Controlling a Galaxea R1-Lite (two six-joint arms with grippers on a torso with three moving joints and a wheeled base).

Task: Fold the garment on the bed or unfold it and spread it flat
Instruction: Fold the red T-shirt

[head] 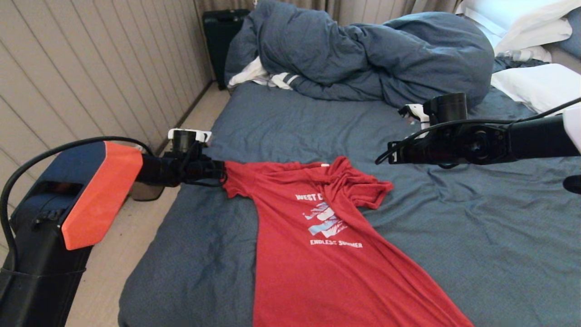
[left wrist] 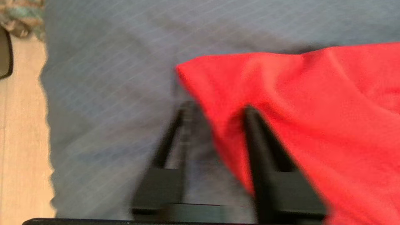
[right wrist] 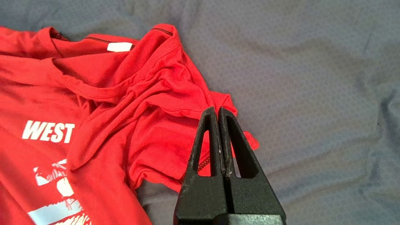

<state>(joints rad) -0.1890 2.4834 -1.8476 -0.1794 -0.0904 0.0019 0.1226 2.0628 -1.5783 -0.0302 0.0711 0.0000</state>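
Observation:
The red garment [head: 317,272] lies front-up on the bed [head: 476,227], its white lettering and pale chest graphic showing. One sleeve is pulled out sideways toward the bed's left edge. My left gripper [head: 222,175] is at that sleeve's tip; in the left wrist view its [left wrist: 218,107] fingers stand apart, open, with the edge of the garment [left wrist: 312,109] lying loose between them. The other sleeve is crumpled by the collar. My right gripper [head: 392,156] hovers beside it. In the right wrist view it [right wrist: 217,108] is shut with nothing in it, above the bunched sleeve of the garment [right wrist: 140,125].
A bunched dark blue-grey duvet [head: 363,54] and a white striped cloth [head: 261,77] lie at the head of the bed, with white pillows [head: 535,86] at the far right. The bed's left edge drops to a wooden floor [head: 118,245] beside a panelled wall. A black case [head: 220,36] stands in the corner.

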